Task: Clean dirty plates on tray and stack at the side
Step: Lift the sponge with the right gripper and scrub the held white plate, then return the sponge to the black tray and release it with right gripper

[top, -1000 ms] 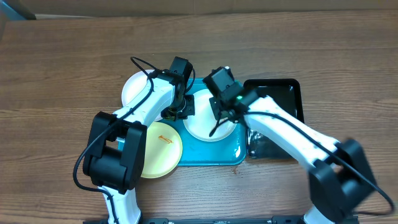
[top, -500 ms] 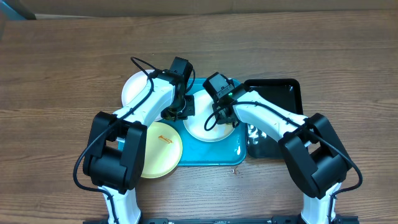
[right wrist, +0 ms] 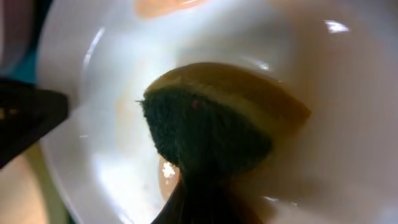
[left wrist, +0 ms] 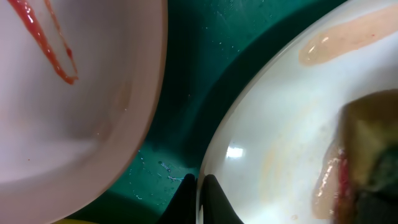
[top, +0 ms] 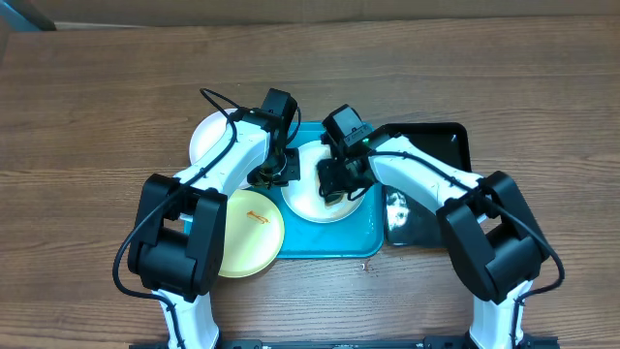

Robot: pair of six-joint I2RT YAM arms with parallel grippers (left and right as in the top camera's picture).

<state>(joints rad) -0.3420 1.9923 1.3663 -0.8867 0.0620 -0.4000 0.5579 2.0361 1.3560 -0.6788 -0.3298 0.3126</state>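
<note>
A white plate [top: 312, 202] with pale orange smears lies on the turquoise tray [top: 339, 238]. My left gripper [top: 279, 174] is shut on this plate's left rim; in the left wrist view the fingers [left wrist: 199, 196] pinch the rim of the plate [left wrist: 280, 124] over the tray [left wrist: 186, 81]. My right gripper [top: 337, 180] is shut on a green and yellow sponge [right wrist: 208, 127] and presses it on the plate [right wrist: 118, 124]. A pale yellow plate [top: 244, 237] with an orange smear overlaps the tray's front edge. Another white plate [top: 206, 136] lies behind it. A pale plate with a red smear [left wrist: 68, 99] shows on the tray.
A glossy black tray [top: 448, 145] stands right of the turquoise tray, partly under my right arm. The wooden table [top: 97, 97] surrounds everything. My left arm lies across the two plates at the left.
My right gripper has slid a little to the left over the white plate with the sponge. My left gripper has stayed on the rim.
</note>
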